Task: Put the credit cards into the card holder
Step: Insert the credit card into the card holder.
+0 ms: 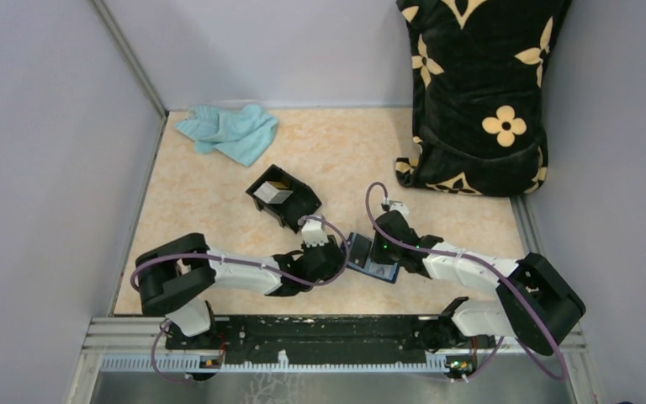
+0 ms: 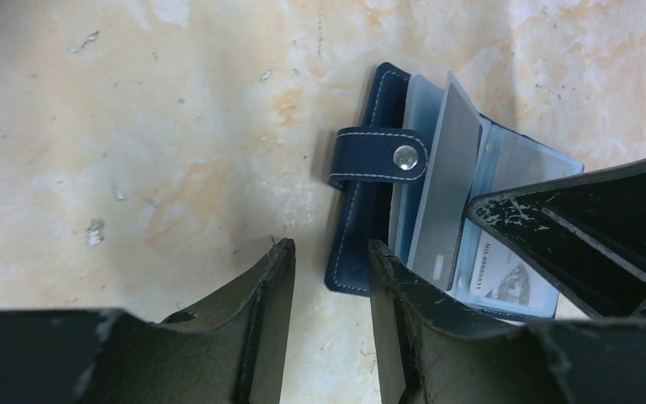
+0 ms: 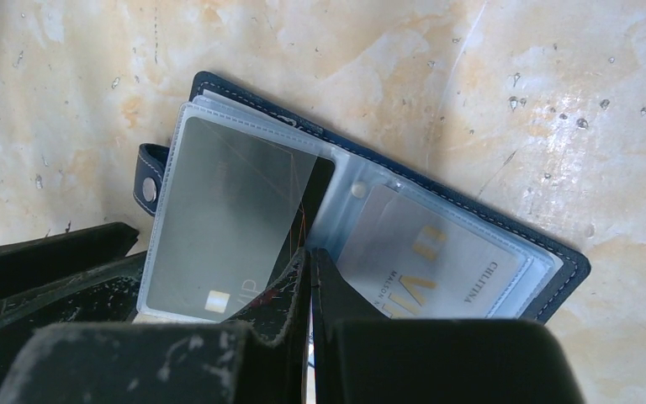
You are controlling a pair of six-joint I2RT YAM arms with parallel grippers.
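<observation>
The grey card (image 3: 227,210) looks to be going into a clear sleeve of the open navy card holder (image 1: 373,263), low centre in the top view. Next it needs a straight push home, then probably more cards from the black box (image 1: 283,198) above. The right gripper (image 3: 309,257) seems pinched almost closed on the card's lower edge, while the left gripper (image 2: 330,252) stands apart, one finger pinning the holder's stitched edge.
</observation>
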